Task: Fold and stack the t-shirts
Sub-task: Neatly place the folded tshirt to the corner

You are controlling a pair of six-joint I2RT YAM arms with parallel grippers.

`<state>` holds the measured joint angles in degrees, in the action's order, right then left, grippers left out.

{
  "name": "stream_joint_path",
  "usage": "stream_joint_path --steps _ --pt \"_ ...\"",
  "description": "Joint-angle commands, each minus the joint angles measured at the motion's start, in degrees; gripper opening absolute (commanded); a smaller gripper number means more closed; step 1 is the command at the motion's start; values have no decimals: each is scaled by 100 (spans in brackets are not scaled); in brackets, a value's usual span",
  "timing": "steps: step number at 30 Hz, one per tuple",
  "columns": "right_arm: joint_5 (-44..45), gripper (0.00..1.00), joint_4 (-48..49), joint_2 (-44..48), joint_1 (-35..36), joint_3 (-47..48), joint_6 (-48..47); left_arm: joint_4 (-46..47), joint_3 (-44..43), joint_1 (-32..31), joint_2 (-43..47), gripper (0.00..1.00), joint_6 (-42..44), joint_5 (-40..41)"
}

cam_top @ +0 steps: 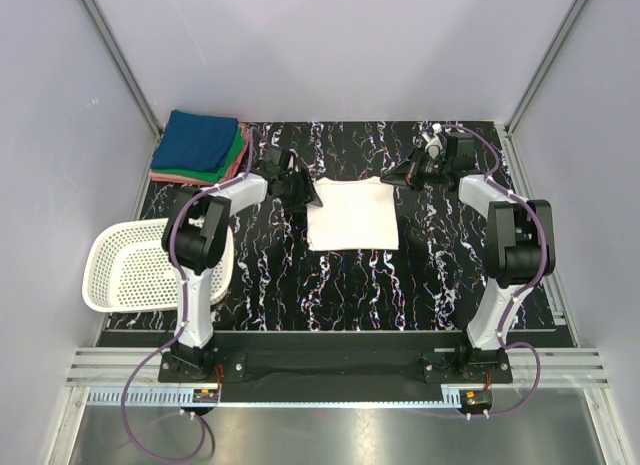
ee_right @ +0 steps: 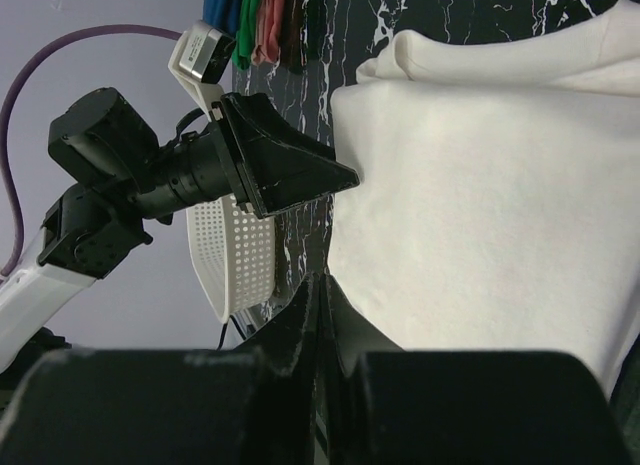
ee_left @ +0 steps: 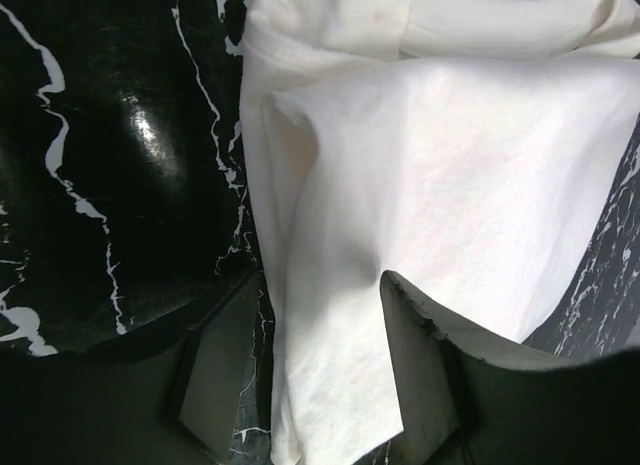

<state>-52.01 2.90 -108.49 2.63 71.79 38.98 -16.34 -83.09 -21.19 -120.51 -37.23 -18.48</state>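
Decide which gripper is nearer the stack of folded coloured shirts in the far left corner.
Left. The left gripper sits at the left edge of the white shirt, just right of the stack. The right gripper is by the shirt's far right corner, farther away.

Lab cell: aluminium frame (cam_top: 120, 70), grey walls (cam_top: 330, 45)

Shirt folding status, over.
Left gripper jaws open at left edge of white t-shirt; right gripper jaws shut beside its far right corner. T-shirt folded flat, not yet stacked. Left arm sits between it and the folded stack.
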Motion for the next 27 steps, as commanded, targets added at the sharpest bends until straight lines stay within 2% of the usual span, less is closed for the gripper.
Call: stream_joint_path --steps 1,6,10,13,14,15,19,21,27 --pt "129 6 -166 47 35 283 -242 -106 -84 -8 -333 58 14 -173" --pt "112 5 -140 -225 35 239 -268 -142 -67 1 -421 55 14 -139" --pt "103 5 -70 -261 27 221 -251 -115 -67 1 -526 46 -3 -112" --pt "103 5 -79 -226 27 222 -251 -62 -111 -8 -588 26 -56 -121" --pt "103 5 -79 -208 35 221 -251 -115 -259 1 -605 9 -39 -77" --pt "103 5 -70 -191 27 204 -251 -211 -374 1 -597 2 40 -25" --pt "103 5 -43 -120 35 169 -215 -1096 -1120 1 -448 0 426 432" --pt "121 5 -78 -68 27 169 -224 -1484 -1628 -8 -351 0 724 915" --pt "138 5 -158 -32 27 204 -277 -2426 -2272 -8 -263 0 1217 1759"
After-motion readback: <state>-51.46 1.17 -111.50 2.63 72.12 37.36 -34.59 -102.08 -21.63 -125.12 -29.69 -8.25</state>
